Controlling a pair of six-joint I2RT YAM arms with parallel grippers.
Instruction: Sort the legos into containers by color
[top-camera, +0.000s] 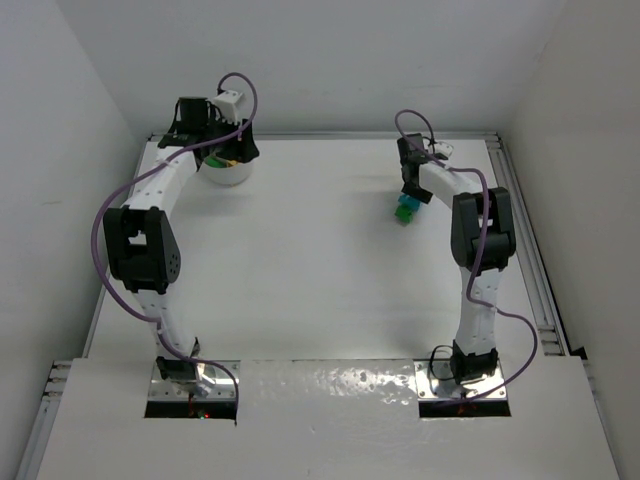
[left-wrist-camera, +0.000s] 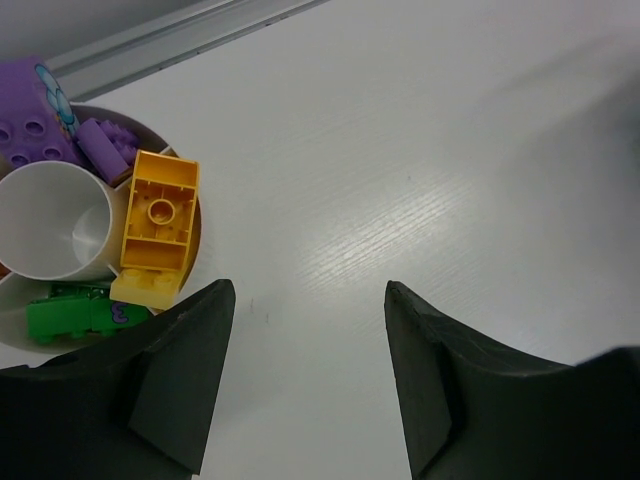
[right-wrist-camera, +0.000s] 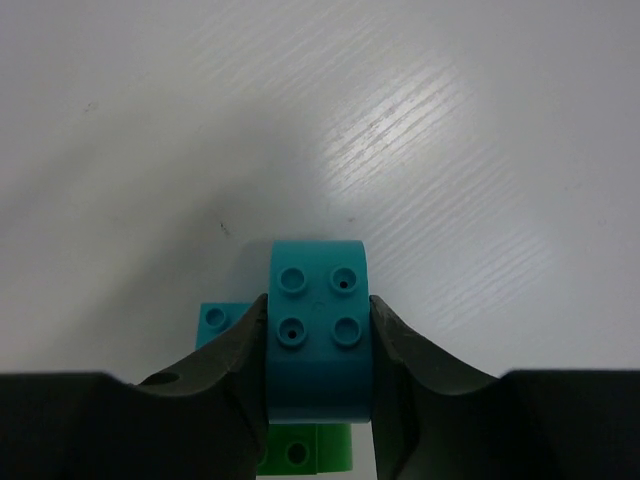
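1. The right gripper (right-wrist-camera: 318, 300) is pinched on one teal brick (right-wrist-camera: 318, 335), studs facing the wrist camera, with a finger pressed against each side.
2. One second teal piece (right-wrist-camera: 218, 322) is seen partly hidden beside the left finger. One green brick (right-wrist-camera: 305, 455) lies just under the gripped brick. Whether the three are joined cannot be told.
3. This cluster is located on the far right part of the table (top-camera: 300, 280).
4. The left gripper (left-wrist-camera: 308, 290) is partly open, with nothing between its fingers.
5. One white bowl with a white cup in it is located just beside the left gripper, at the table's far left.
6. Counted in the bowl, loose around the cup: two purple bricks (left-wrist-camera: 35, 125), one yellow brick (left-wrist-camera: 160, 225) and one green piece (left-wrist-camera: 75, 315).
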